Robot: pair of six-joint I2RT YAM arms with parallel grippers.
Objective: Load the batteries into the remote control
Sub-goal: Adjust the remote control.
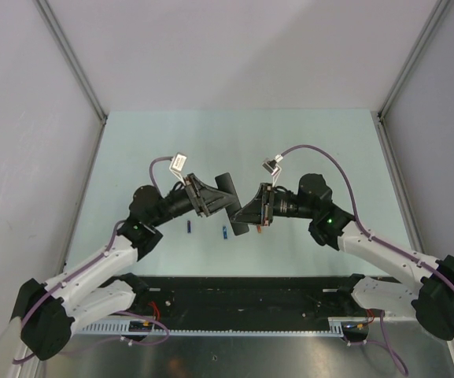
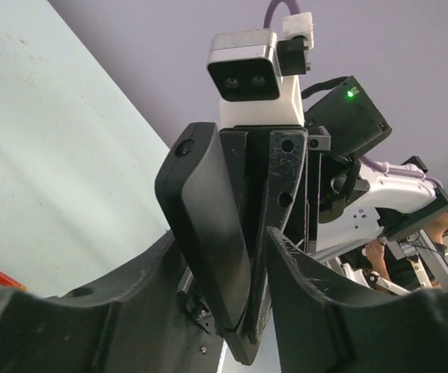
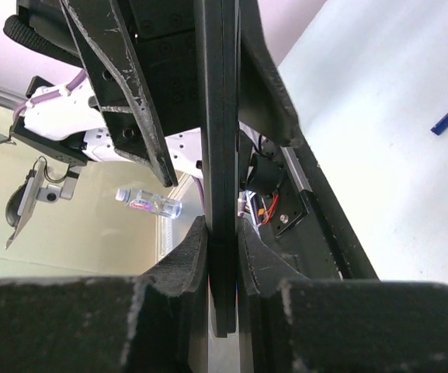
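Green table — I've got left gripper closing around and right gripper clamped on the remote, held aloft; batteries lie loose below, slightly nearer.

Glossy black remote control. Pale mint-green desk. Dark blue battery, lighter blue battery, orange-red battery, maybe yellowish-tipped. Arms white with black joints; cables purple.

Mid-table blocked: left gripper & right gripper meet nose to nose, right clamped on remote control, left still closing around it, so no passage btwn them. Dark blue battery & lighter blue battery lie just near-side, close under the arms. Far half of table + both side strips open.
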